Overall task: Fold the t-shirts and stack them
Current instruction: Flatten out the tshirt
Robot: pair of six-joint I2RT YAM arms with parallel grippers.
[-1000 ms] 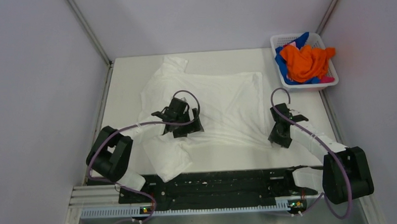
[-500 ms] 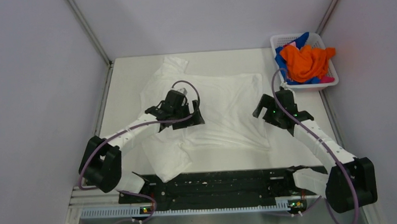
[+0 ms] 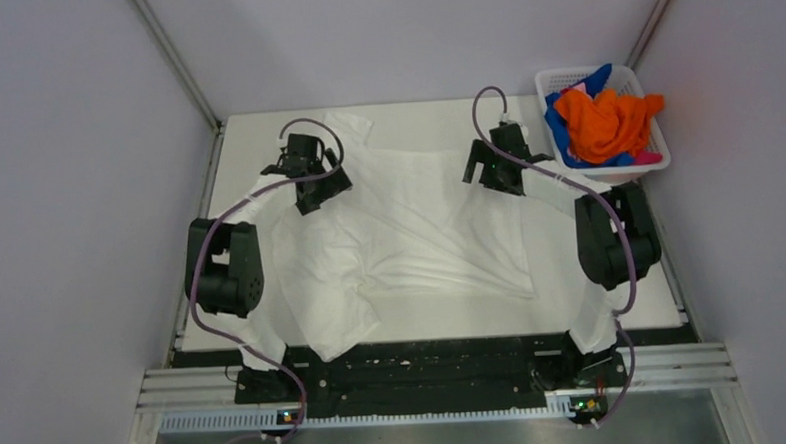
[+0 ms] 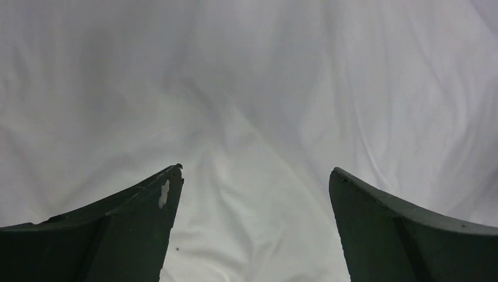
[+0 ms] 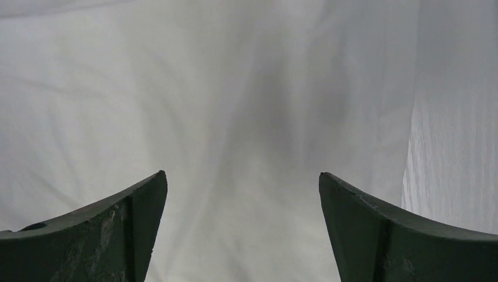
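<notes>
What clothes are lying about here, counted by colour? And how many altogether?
white shirt, spread on the table: 1
orange shirt, in the basket: 1
blue shirt, in the basket: 1 as far as I can tell; it shows in patches
pink shirt, in the basket: 1; only a sliver shows
Total: 4
</notes>
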